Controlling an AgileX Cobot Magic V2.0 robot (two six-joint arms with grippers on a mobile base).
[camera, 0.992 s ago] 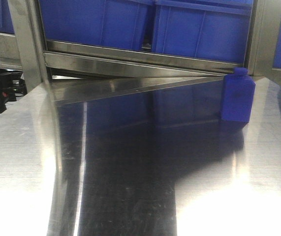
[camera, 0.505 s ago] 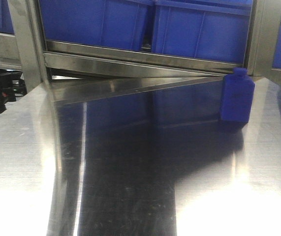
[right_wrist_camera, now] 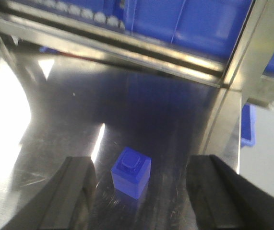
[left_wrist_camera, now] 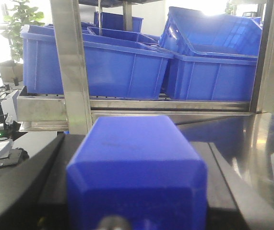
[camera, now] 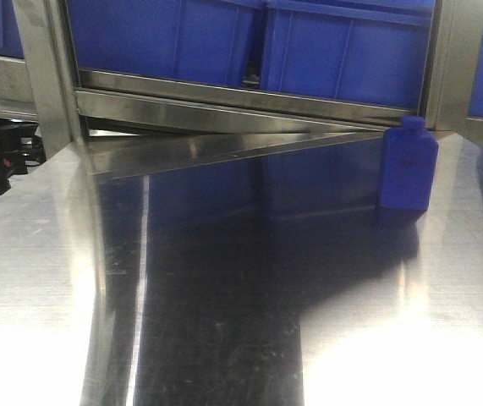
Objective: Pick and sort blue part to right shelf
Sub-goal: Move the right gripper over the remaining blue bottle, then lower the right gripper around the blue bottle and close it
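Blue bottle-shaped plastic part [camera: 408,165] stands upright on the shiny steel worktop [camera: 38,279], right at the foot of the stainless right shelf [camera: 249,106], cap up, long axis vertical. Right gripper [right_wrist_camera: 144,191] is still away from it, facing it at a slant, jaws open, presumably lining up a grab. Left gripper: can't tell.
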